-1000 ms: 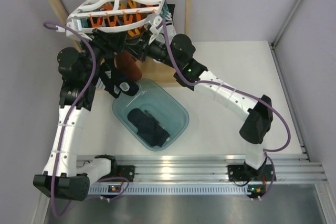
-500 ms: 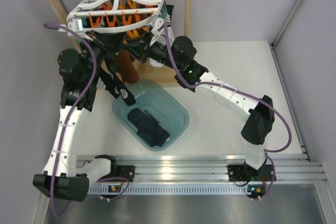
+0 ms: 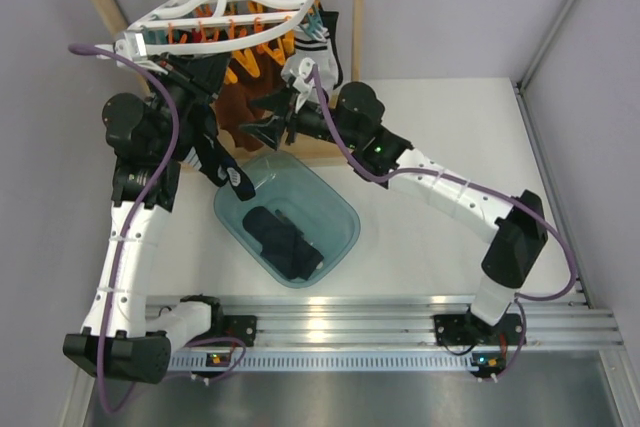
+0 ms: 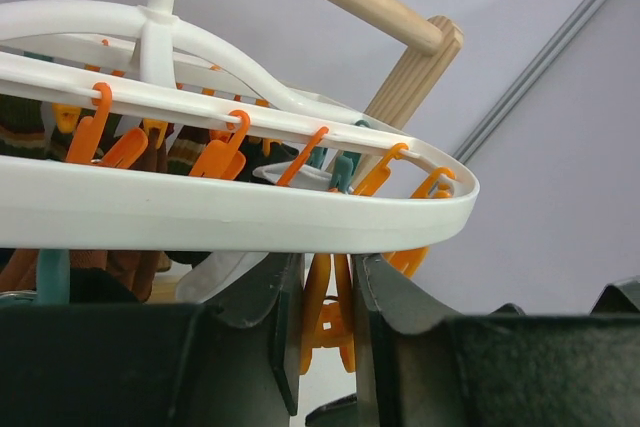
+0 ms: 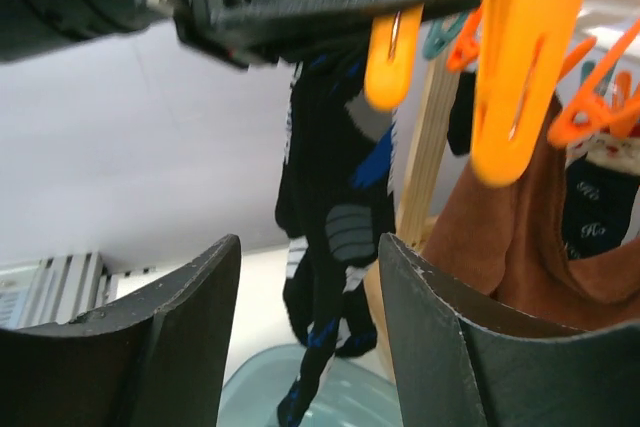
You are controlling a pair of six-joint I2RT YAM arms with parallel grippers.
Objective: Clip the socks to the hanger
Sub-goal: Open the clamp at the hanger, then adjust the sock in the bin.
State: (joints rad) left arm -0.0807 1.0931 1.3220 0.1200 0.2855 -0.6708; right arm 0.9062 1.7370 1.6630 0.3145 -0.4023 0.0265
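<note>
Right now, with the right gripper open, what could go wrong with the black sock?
1. The right gripper is open and empty, and I cannot see what holds the top of the black sock; if the orange clip pinched by the left gripper has not bitten it, it may drop toward the teal bin.
2. The hanger looks tilted; it may swing when released.
3. The brown sock hangs near the right gripper and may snag.

"What did the left claw (image 4: pixel 327 287) have?"
"An orange clip (image 4: pixel 320 312), pinched between its two dark fingers (image 4: pixel 270 337), just under the white hanger (image 4: pixel 250 212) rim."
"And behind?"
"More orange clips (image 4: pixel 225 152) dangled; brown knit socks (image 4: pixel 135 267) at left, wooden rack post (image 4: pixel 410 87) upper right."
</note>
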